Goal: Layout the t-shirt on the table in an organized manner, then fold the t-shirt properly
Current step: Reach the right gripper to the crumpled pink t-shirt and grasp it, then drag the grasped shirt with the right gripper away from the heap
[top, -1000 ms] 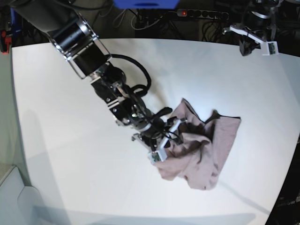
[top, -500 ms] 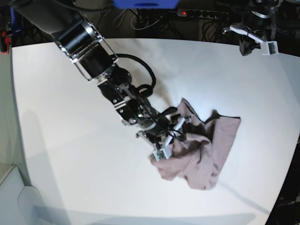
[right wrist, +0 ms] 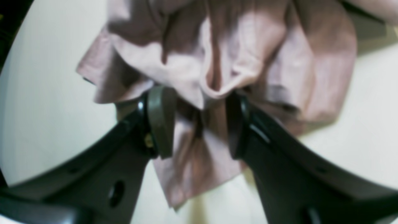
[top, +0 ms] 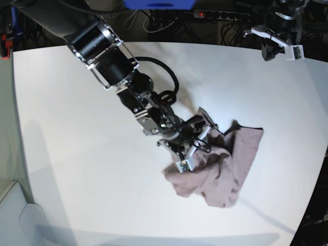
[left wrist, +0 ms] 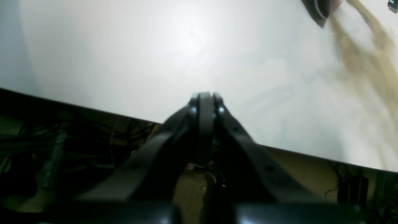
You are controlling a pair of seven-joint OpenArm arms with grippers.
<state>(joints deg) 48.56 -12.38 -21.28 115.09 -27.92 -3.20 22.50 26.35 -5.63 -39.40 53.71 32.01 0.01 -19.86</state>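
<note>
Reached in from the upper left of the base view along one long arm [top: 110,56], ending over the near edge of the heap. Right hand [right wrist: 196,124] spread about halfway, jaws straddling a raised fold of the shirt [right wrist: 217,56], cloth between the pads but not yet pinched; likely lined up there to catch a single layer and pull the heap open. Shirt [top: 218,164] lay crumpled, right of centre on the worktop [top: 77,154], folded over itself, so nothing laid out yet. Parked at the upper right corner, well apart from the cloth, left hand [left wrist: 203,101] shut tight on nothing, hovering over the bare worktop's [left wrist: 124,56] edge, probably kept clear until a second corner needed holding.
</note>
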